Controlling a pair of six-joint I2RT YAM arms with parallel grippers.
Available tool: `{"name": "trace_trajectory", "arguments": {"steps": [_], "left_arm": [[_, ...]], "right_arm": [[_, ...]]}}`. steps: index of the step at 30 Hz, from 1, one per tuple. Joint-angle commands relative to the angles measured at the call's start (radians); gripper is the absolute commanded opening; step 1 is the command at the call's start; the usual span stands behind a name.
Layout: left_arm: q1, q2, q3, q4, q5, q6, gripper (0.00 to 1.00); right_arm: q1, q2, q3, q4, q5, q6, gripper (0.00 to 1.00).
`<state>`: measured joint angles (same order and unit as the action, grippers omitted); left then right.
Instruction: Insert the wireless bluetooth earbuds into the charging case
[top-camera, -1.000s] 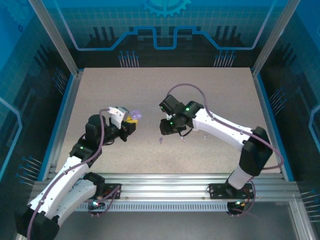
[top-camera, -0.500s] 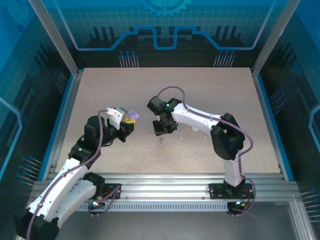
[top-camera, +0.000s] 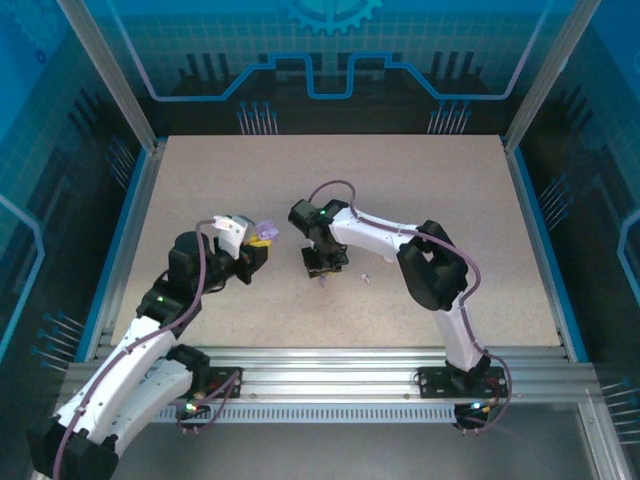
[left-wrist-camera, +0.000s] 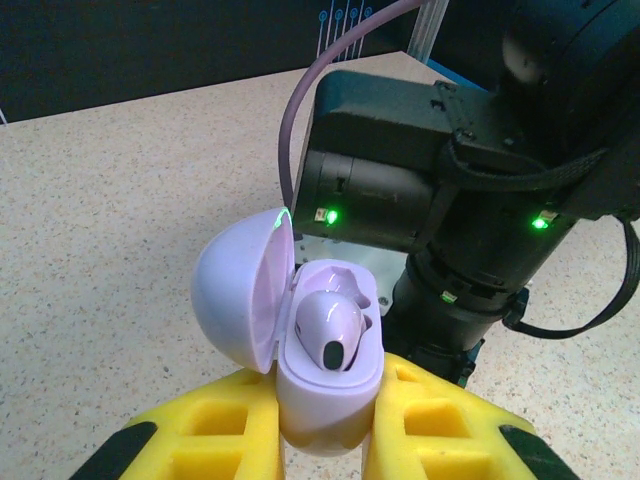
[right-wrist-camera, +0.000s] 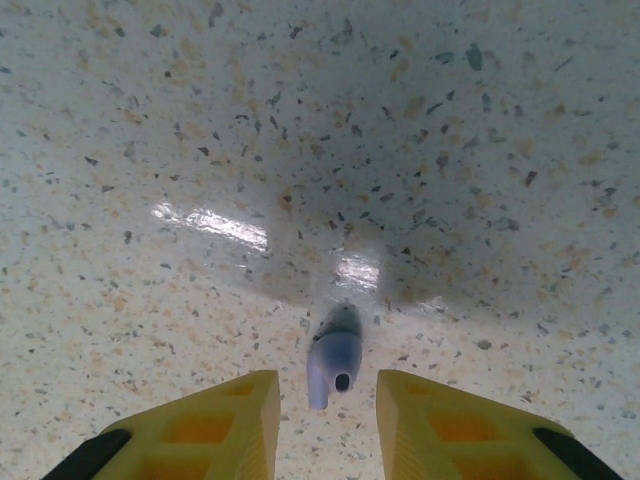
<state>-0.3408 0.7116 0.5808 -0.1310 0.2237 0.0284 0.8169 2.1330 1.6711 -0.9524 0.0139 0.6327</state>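
Note:
My left gripper (left-wrist-camera: 325, 445) is shut on the pale purple charging case (left-wrist-camera: 328, 395), holding it off the table. Its lid (left-wrist-camera: 235, 300) stands open to the left, and one purple earbud (left-wrist-camera: 330, 330) sits in the case. From above, the case (top-camera: 266, 229) is just left of my right arm's wrist. My right gripper (right-wrist-camera: 328, 420) points down at the table, open, its yellow fingers (right-wrist-camera: 225, 420) on either side of a second purple earbud (right-wrist-camera: 335, 362). That earbud lies flat on the table and nothing touches it. In the top view it (top-camera: 323, 281) lies just below the right gripper (top-camera: 323, 268).
A small white earbud (top-camera: 364, 277) lies on the table right of the right gripper. The right arm's black wrist (left-wrist-camera: 450, 200) stands close behind the held case. The speckled table (top-camera: 330, 180) is fenced by blue walls and an aluminium rail at the near edge.
The right arm has swung left and come down over the purple earbud on the table. The left arm and its case have not moved.

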Motion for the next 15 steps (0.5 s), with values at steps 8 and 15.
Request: {"name": "trace_trajectory", "arguments": {"steps": [8, 15], "left_arm": [[0.008, -0.001, 0.014, -0.003, -0.008, 0.019, 0.19], [0.009, 0.002, 0.014, 0.001, -0.004, 0.018, 0.19]], "right_arm": [[-0.005, 0.056, 0.028, -0.037, -0.04, 0.018, 0.29], [-0.005, 0.065, 0.016, -0.038, -0.042, 0.019, 0.29]]}}
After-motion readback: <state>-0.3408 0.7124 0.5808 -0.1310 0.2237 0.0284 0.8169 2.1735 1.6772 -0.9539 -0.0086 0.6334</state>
